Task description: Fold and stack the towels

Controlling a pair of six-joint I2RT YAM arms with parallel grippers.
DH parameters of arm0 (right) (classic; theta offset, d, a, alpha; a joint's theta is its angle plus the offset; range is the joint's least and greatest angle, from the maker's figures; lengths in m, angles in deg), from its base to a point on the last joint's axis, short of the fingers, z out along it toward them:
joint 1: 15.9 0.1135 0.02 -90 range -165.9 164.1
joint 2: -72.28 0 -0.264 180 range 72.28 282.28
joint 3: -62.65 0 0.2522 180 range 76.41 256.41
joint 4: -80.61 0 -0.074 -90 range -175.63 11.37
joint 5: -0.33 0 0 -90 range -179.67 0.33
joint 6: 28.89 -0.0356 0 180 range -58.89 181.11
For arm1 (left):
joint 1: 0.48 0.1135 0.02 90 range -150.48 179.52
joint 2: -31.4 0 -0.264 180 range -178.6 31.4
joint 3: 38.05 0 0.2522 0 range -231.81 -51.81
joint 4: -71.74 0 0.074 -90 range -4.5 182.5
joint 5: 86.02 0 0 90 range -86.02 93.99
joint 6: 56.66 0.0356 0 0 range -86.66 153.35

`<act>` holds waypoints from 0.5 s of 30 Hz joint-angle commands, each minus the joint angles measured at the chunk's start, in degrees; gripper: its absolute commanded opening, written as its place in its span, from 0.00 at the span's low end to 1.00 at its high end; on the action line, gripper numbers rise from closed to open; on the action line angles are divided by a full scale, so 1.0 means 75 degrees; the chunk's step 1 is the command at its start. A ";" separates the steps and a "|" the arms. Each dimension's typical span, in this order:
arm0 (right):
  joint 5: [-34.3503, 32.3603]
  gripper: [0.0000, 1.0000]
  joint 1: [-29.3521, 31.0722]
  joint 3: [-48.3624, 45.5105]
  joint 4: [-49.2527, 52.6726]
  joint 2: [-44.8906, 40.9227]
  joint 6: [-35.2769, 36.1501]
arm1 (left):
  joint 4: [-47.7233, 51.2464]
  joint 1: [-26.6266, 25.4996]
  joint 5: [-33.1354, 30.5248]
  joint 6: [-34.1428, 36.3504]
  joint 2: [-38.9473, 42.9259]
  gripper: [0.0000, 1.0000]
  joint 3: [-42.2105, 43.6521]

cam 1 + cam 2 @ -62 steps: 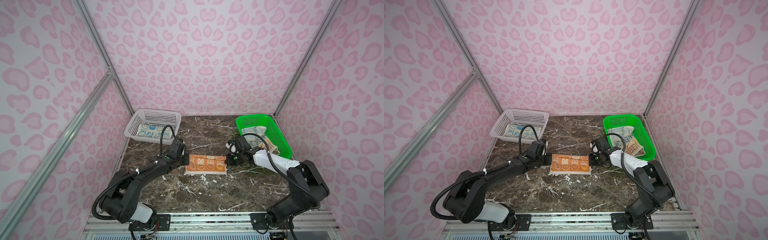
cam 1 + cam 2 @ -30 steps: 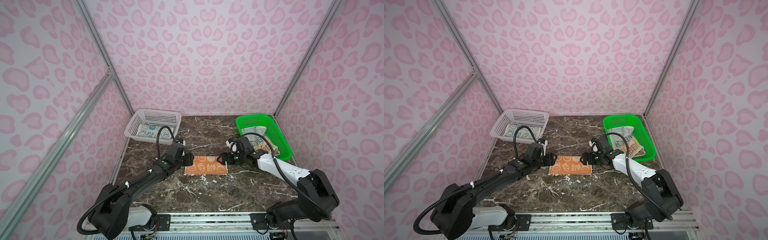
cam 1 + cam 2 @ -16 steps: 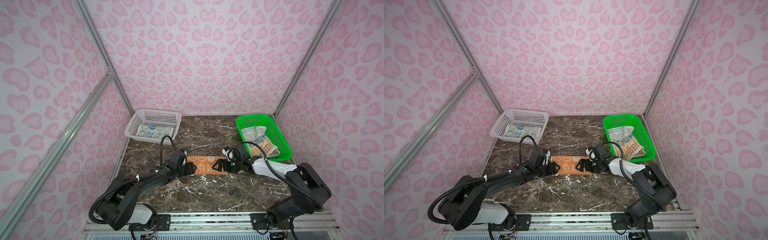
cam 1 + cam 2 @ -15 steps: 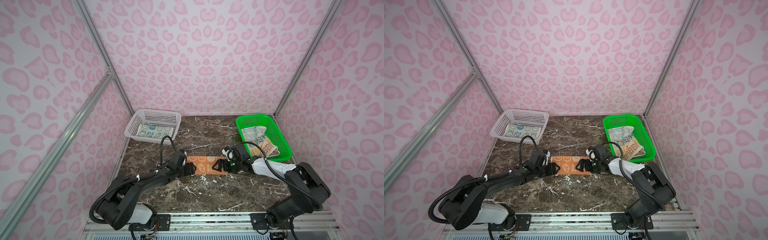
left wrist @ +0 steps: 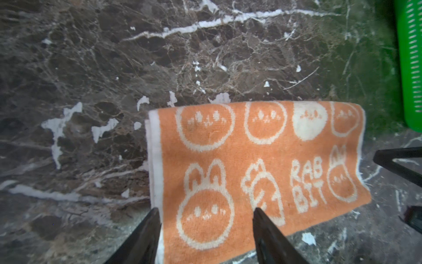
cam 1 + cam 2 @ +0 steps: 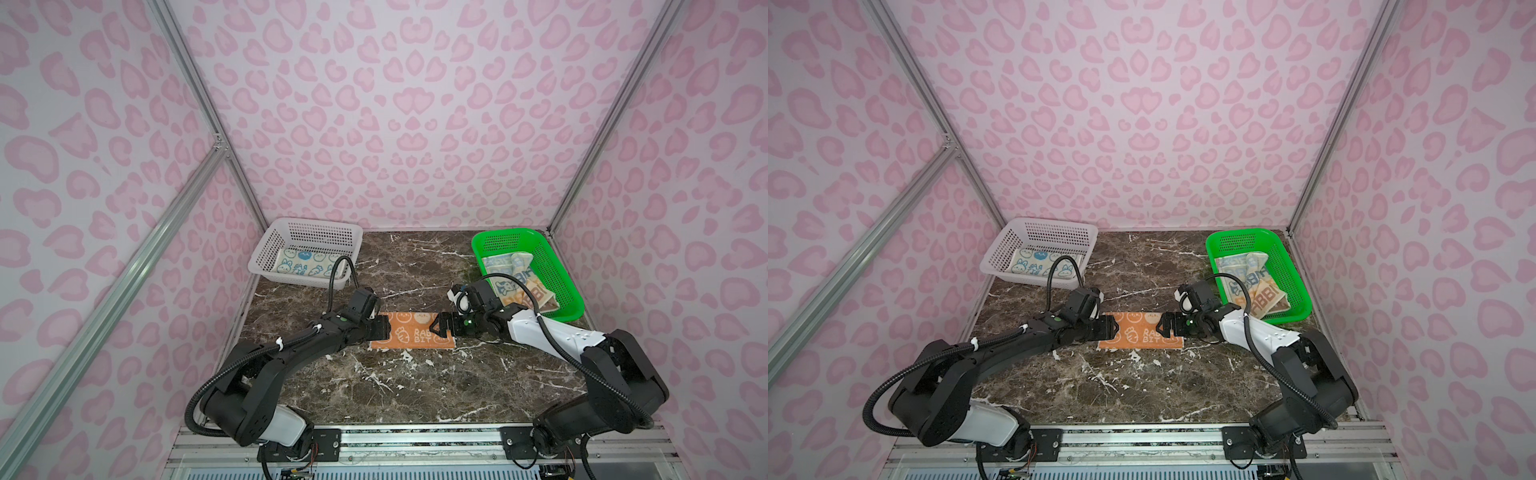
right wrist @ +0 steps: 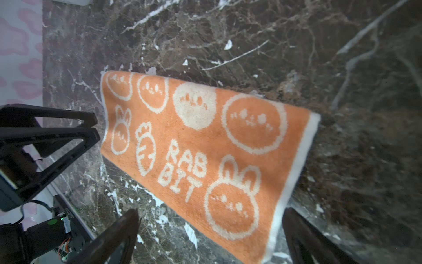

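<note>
left gripper (image 6: 382, 328): a couple of seconds ago it was up by the towel's far left corner. Now it's down at the left short end. Jaws partly open, one finger (image 5: 146, 237) at the white border and the other over the cloth, nothing pinched.
orange towel (image 6: 411, 334): lies flat around the middle of the bench as a long strip, "RAB BIT" side up, with doubled layers showing at the left end. So the first fold looks done to me, and the next is probably one short end over the other.
right gripper (image 6: 437, 328): same deal, it's slid from the far right corner down to the right short end. Jaws about as wide as they go, straddling that end, holding nothing.
white basket (image 6: 322, 235): far left corner of the bench, with one folded cream towel (image 6: 305, 266) with blue bunnies inside. Looks like where the stack goes.
green basket (image 6: 557, 270): far right corner, with a loose heap of towels (image 6: 521, 282) not folded yet, so plenty left to do.
bench (image 6: 415, 386): dark marble. The only real obstacle I see is that the grippers point tip to tip across the towel, so carrying one end over means the other has to back off.
</note>
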 commanded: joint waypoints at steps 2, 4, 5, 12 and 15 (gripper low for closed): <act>-0.0612 0.99 -0.0005 0.0090 0.0475 0.0296 0.0347 | 0.0817 0.0031 -0.0519 0.0091 -0.0510 0.66 -0.0397; -0.0742 0.99 -0.0013 0.0035 0.0464 0.0369 0.0370 | 0.0904 0.0040 -0.0571 0.0049 -0.0753 0.66 -0.0517; -0.0745 0.99 -0.0006 -0.0016 0.0415 0.0403 0.0368 | 0.0977 0.0054 -0.0568 0.0055 -0.0914 0.66 -0.0613; -0.0651 0.99 0.0204 -0.0229 -0.0030 0.0744 0.0203 | 0.1297 0.0037 -0.0481 0.0143 -0.1641 0.64 -0.1173; -0.0668 0.99 0.0424 -0.0164 -0.0140 0.0964 0.0125 | 0.1345 0.0021 -0.0339 0.0164 -0.1832 0.63 -0.1268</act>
